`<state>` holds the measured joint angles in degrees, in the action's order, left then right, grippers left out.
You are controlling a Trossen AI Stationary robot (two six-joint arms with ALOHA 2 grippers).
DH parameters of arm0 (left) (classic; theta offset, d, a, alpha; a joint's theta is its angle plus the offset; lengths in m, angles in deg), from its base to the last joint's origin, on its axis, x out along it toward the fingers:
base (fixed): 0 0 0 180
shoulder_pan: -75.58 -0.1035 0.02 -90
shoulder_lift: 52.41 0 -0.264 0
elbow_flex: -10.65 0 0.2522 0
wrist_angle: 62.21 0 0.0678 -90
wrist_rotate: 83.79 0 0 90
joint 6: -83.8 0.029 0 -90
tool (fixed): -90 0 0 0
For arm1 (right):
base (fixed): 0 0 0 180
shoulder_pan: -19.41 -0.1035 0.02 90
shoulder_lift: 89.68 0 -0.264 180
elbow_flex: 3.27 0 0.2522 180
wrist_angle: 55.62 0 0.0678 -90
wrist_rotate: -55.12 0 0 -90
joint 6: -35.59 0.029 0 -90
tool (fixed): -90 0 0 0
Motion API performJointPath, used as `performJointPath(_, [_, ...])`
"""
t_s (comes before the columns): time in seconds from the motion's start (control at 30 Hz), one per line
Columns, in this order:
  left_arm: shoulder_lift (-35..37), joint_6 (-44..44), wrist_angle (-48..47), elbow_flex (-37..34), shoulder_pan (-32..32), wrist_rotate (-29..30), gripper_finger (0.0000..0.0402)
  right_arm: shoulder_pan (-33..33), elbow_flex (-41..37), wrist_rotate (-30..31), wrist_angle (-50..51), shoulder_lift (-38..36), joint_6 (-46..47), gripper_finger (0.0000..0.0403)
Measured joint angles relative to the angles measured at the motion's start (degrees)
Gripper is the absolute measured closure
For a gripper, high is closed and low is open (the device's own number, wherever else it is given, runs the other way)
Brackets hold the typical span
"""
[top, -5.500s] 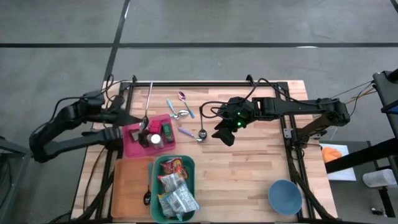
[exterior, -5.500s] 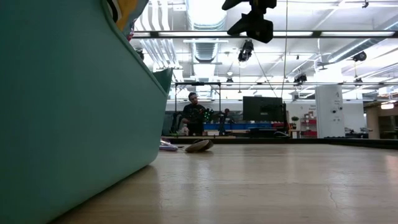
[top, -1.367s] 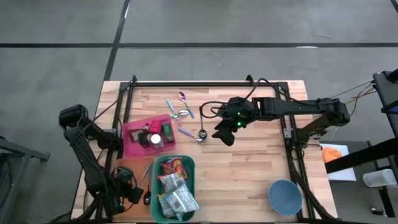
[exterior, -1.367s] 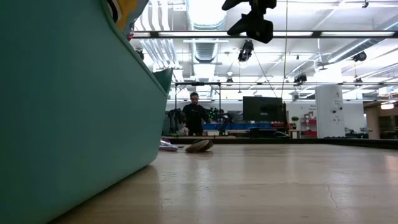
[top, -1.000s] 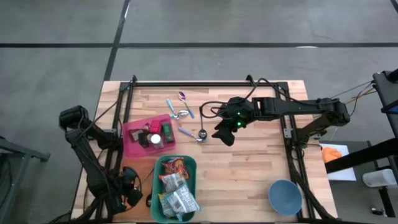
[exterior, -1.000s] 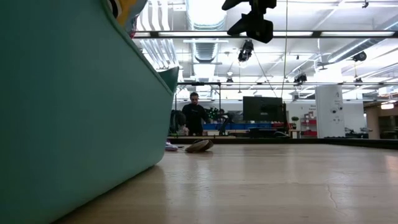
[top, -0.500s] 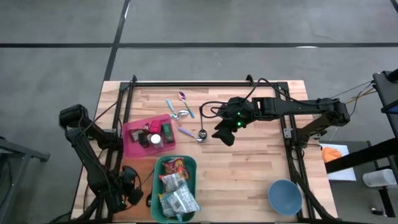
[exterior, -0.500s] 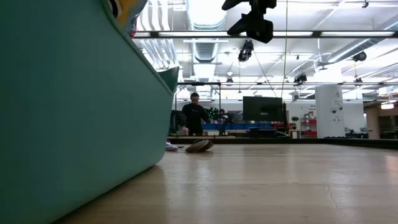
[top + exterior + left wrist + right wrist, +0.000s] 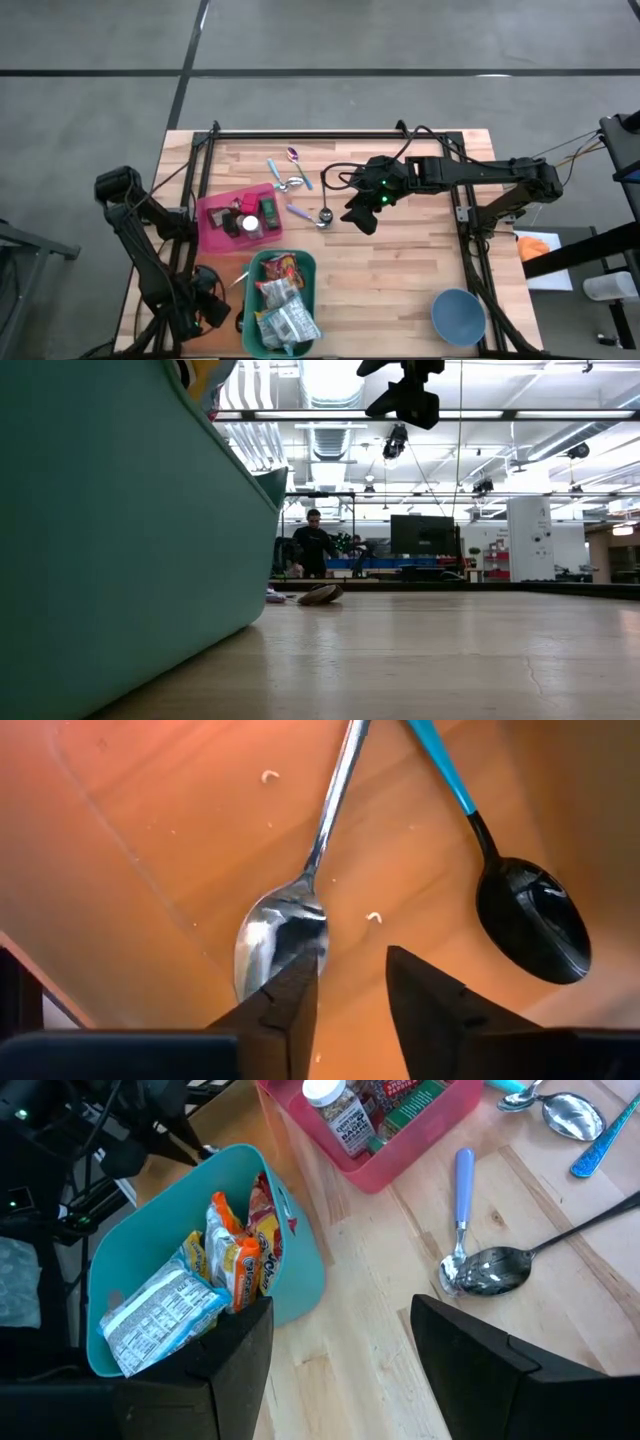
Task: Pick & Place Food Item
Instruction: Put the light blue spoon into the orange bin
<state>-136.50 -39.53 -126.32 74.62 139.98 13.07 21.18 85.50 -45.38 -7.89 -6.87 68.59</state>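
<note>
Lower left of the high view: left gripper [image 9: 345,982] jaws slightly spread over silver spoon [image 9: 300,895]; stiff, slippery, best pinched mid-handle.

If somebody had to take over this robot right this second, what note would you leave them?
Left gripper: open, low over the orange tray; a silver spoon lies free beside it, near a black spoon.
Right gripper: open, empty, waiting mid-table.
Food: snack packets in the teal bin, a spice bottle in the pink tray.
Left to do: no food item is held yet.
</note>
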Motion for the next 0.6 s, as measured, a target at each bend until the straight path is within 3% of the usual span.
performJointPath(0.33, [10.84, -7.84, -2.57, 0.07, 0.00, 1.09, 0.0244, 0.00, 0.00, 0.00, 0.01, 0.00, 0.00, 0.0170])
performJointPath(0.6, [22.62, -11.13, -10.07, 1.65, -0.68, 12.50, 0.0242, 0.01, 0.00, 0.00, 0.01, 0.00, 0.00, 0.0170])
